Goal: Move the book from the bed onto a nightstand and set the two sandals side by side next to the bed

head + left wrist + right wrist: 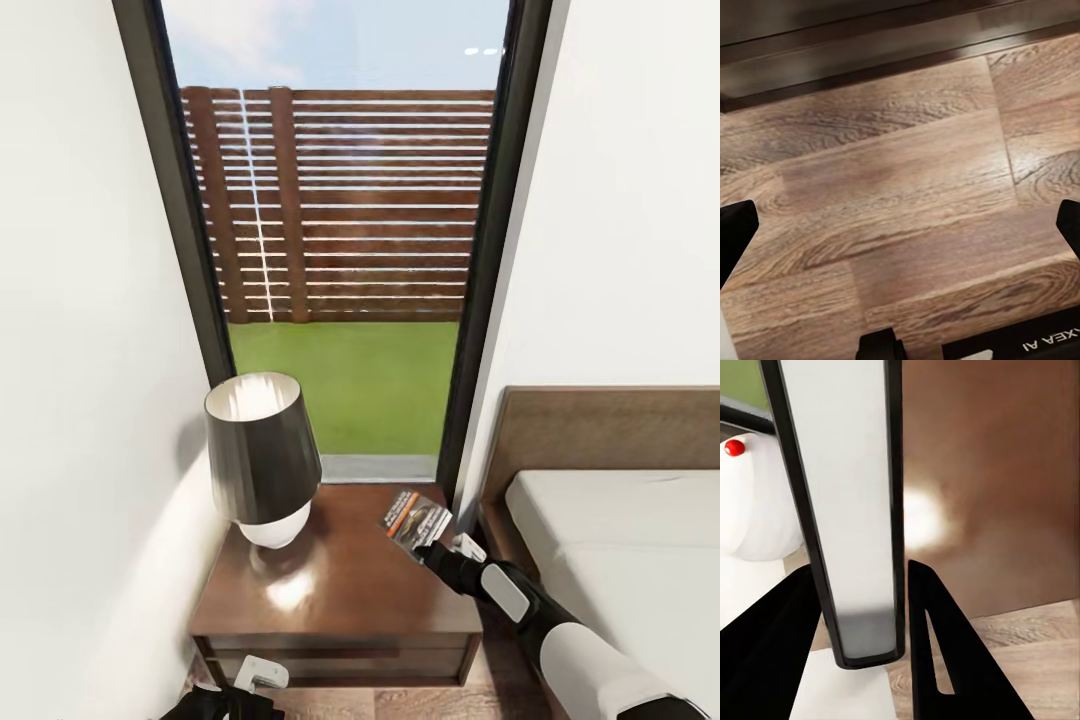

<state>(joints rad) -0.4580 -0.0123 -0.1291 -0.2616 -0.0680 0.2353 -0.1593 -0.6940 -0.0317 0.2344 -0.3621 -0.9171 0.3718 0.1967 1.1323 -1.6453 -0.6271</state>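
I am holding the small dark paperback book with the orange band (416, 520) in my right gripper (432, 546), its black fingers (945, 660) clenched on the book's edges as it is hanging just above the right rear corner of the glossy dark brown wooden nightstand (340, 590); in the right wrist view the book's white page edge (844, 510) is running between the two fingers over the shiny brown tabletop. A lamp with a dark flared shade and a round white base (262, 462) is standing on the tabletop's left side, well apart from the book. The tall dark-framed window (340, 250) is rising behind the nightstand, showing grass and a slatted fence. The off-white-mattressed bed with its brown headboard (610, 520) is lying to the right. My left gripper (900, 247) is hanging low over the brown wood-plank floor (900, 172), its fingers spread wide and grasping nothing.
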